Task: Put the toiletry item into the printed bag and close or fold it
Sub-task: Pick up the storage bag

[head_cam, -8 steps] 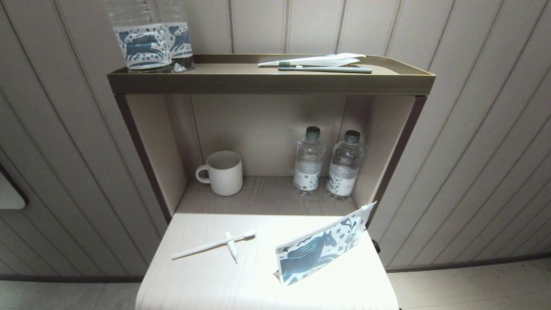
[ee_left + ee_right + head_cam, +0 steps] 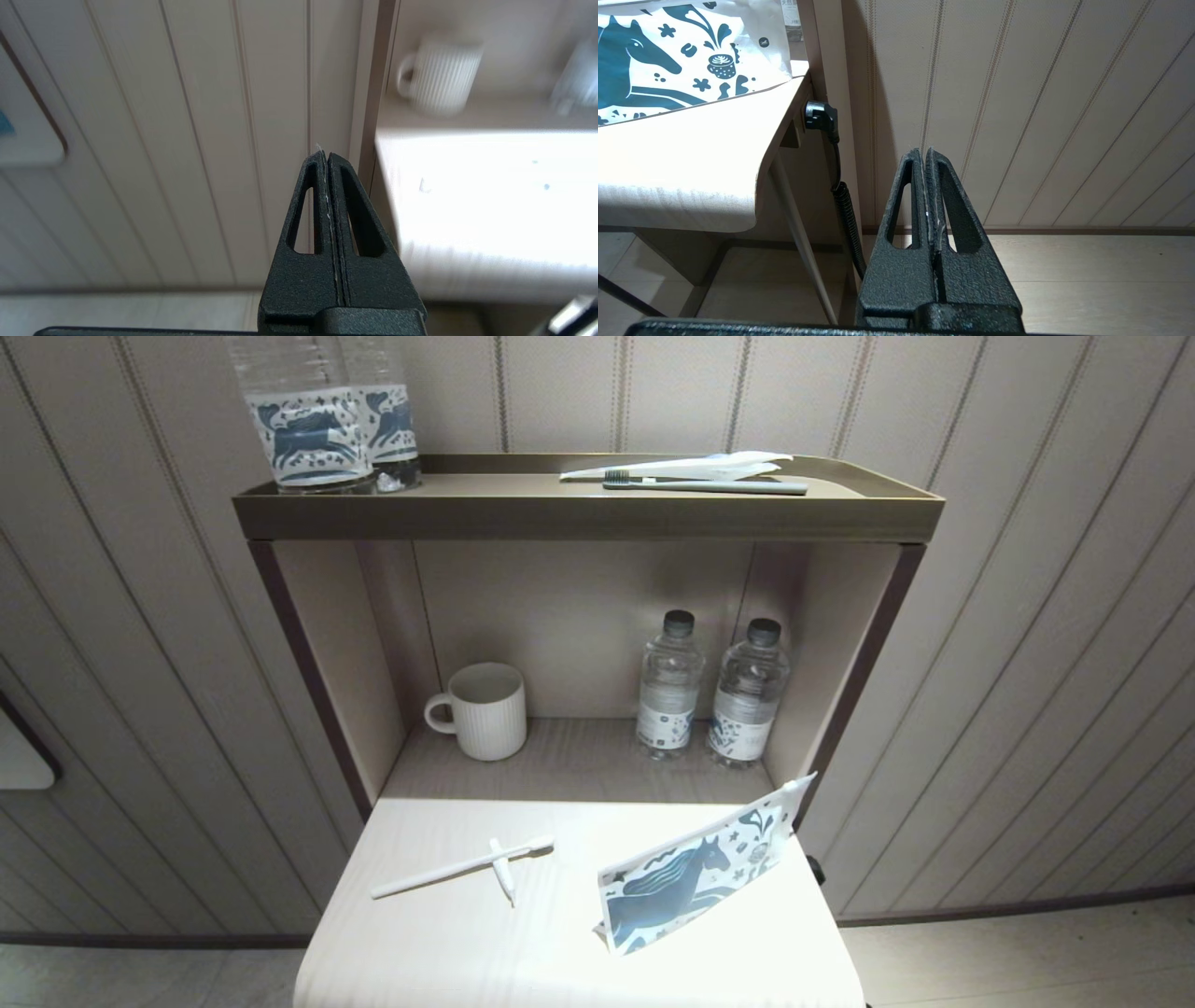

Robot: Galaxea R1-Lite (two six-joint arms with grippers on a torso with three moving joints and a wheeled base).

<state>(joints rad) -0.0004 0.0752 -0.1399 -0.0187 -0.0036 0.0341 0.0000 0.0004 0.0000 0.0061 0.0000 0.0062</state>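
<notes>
White toothbrush [image 2: 462, 868] on the desk's [image 2: 560, 961] left half, printed bag [image 2: 695, 882] on its right, both pincers raised and off the desk edges.

Long axis of the toothbrush runs left to right, slightly slanted, with a small white tube [image 2: 502, 873] lying across it; the bag stands propped on its long edge near the desk's right rear corner, horse print facing front. Left pincer [image 2: 325, 156], fingers pressed together and empty, hangs beside the desk's left edge, so it looks nearer the toothbrush. Right pincer [image 2: 924, 151], likewise together and empty, sits beyond the right edge, nearest the bag [image 2: 686, 51]. Neither shows in the head view; nothing is bagged yet.
</notes>
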